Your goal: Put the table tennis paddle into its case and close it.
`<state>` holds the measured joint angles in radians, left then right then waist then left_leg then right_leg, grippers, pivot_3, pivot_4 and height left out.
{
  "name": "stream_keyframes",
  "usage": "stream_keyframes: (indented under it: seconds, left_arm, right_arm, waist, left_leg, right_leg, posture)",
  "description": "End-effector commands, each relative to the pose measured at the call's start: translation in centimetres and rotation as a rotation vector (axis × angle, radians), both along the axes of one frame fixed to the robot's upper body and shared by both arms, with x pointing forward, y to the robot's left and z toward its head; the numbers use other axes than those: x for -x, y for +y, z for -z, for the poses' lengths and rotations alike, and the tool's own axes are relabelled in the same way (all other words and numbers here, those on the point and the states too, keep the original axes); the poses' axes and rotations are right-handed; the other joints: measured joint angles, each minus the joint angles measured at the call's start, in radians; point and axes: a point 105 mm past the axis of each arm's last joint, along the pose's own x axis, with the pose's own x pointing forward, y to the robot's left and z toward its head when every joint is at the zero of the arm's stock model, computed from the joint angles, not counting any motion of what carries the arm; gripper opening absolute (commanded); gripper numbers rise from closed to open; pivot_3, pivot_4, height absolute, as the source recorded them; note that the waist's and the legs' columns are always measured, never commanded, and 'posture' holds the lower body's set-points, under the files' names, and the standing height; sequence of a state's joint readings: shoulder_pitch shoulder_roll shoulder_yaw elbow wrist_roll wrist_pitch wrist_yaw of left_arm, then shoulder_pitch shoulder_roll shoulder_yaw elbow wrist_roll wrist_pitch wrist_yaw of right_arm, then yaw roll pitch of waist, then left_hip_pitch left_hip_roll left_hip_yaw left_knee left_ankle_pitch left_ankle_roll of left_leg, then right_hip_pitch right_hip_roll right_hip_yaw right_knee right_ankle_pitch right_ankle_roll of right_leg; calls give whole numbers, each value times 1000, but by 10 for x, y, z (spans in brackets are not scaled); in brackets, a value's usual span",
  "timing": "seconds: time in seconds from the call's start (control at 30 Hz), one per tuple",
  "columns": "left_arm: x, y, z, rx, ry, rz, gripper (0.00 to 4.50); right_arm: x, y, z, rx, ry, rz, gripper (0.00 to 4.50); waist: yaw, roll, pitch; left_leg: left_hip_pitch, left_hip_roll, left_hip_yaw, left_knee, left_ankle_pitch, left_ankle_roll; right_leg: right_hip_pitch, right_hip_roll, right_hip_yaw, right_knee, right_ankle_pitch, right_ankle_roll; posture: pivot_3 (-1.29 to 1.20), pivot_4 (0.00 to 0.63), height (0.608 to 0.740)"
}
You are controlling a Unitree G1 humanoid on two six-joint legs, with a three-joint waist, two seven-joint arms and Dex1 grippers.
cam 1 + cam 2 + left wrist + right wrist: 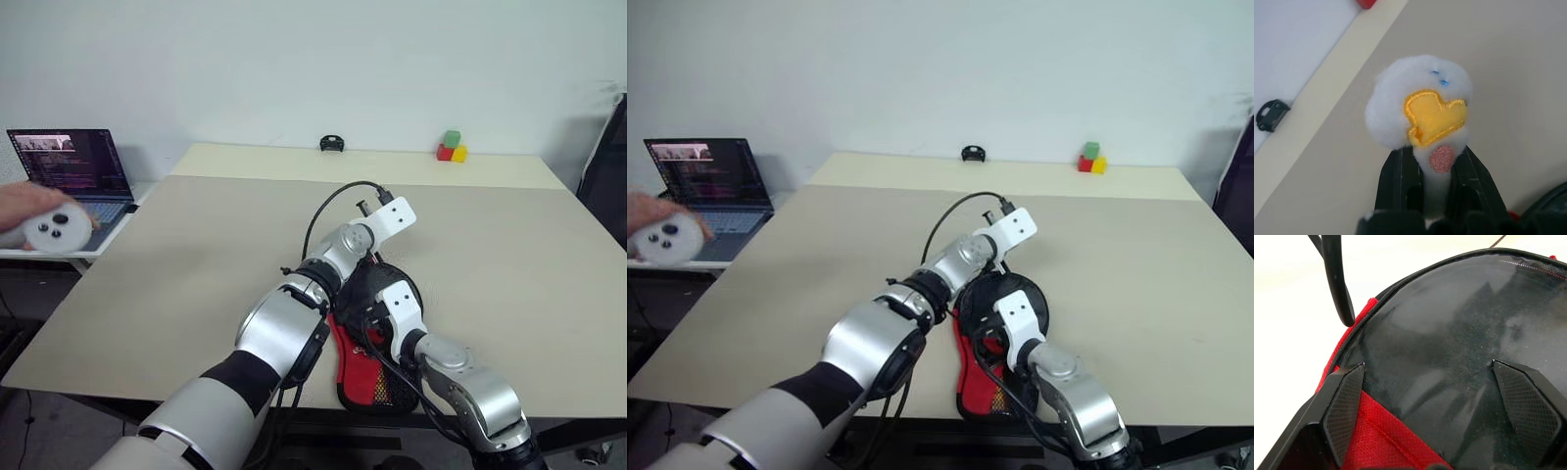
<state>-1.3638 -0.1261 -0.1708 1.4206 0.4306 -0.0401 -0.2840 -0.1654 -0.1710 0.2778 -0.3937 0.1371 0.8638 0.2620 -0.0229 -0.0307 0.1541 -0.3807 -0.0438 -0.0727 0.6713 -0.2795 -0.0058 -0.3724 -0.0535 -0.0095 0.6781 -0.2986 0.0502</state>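
Note:
The case (370,377), black fabric with a red lower part, lies at the table's near edge. The table tennis paddle (1449,323) rests inside it, out of sight. My right gripper (1425,372) hovers just over the case's glossy black cover, open, with nothing between its fingers (1344,404). My left gripper (1434,156) sits by the case's far end and is shut on a small white plush piece (1418,100) with a yellow beak and a pink cheek. I cannot tell whether the plush is attached to the case.
On a side desk to the left is an open laptop (73,166), where a person's hand (24,201) holds a round white device (54,230). Coloured blocks (452,147) and a small black object (332,144) sit at the table's far edge.

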Motion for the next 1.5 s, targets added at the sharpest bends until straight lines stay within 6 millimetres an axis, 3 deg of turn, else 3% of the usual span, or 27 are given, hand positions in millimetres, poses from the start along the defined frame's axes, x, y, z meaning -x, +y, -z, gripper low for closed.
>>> stream_keyframes:
  seconds: [0.03, 0.23, 0.37, 0.67, 1.03, 1.2, 1.33, 1.5]
  left_arm:
    - [16, -19, 15, -26, 32, 123, 177]
    - [22, 1, 59, -139, 112, 111, 177]
    - [20, 9, 62, -123, 129, 85, 177]
    - [8, 8, 29, -82, 10, 73, 3137]
    - [3, 8, 2, -37, -58, 132, 3137]
    - [-8, 21, -34, 75, -130, 98, 3137]
    - [-17, 46, -58, 167, -165, 76, 3137]
    - [-23, 104, -56, 189, -143, 53, 3137]
  right_arm:
    - [32, -2, 67, 69, 318, -9, 4500]
    - [31, 3, 64, 64, 312, -15, 4500]
    - [32, 4, 64, 64, 316, -26, 4500]
    - [26, 6, 62, 71, 308, -52, 4500]
    - [11, 8, 59, 78, 289, -80, 4500]
    - [2, 4, 57, 82, 274, -84, 4500]
    - [-5, -5, 56, 80, 267, -77, 4500]
    - [-8, -12, 53, 66, 261, -70, 4500]
  waist:
    - [0, 1, -3]
    - [-5, 1, -8]
    - [-5, 1, -12]
    - [-6, 1, -13]
    - [-11, 0, -12]
    - [-12, 0, -10]
    - [-12, 0, -10]
    - [-11, 0, -9]
  left_leg:
    - [0, 0, 0, -1, 0, 0]
    - [3, 1, 0, -6, 0, 0]
    - [7, 1, 0, -9, 0, 0]
    - [8, 2, 0, -9, 0, 0]
    - [13, 3, 0, -10, 0, -1]
    - [15, 3, 1, -10, 0, -1]
    - [15, 4, 1, -10, 0, -1]
    - [16, 3, 1, -10, 0, -1]
  right_leg:
    - [0, 0, 0, 0, 0, 0]
    - [0, 0, 1, 0, -1, -1]
    - [2, -1, 1, -1, -2, -1]
    - [3, -1, 1, -1, -3, -1]
    - [4, 0, 1, 0, -3, 0]
    - [4, 0, 2, 0, -3, 0]
    - [4, 0, 1, 0, -3, 0]
    - [4, 0, 1, 0, -3, 0]
  posture:
    - [0, 150, 740]
    - [0, 150, 740]
    - [0, 150, 740]
    - [0, 150, 740]
    - [0, 150, 740]
    - [0, 150, 740]
    - [0, 150, 740]
    - [0, 150, 740]
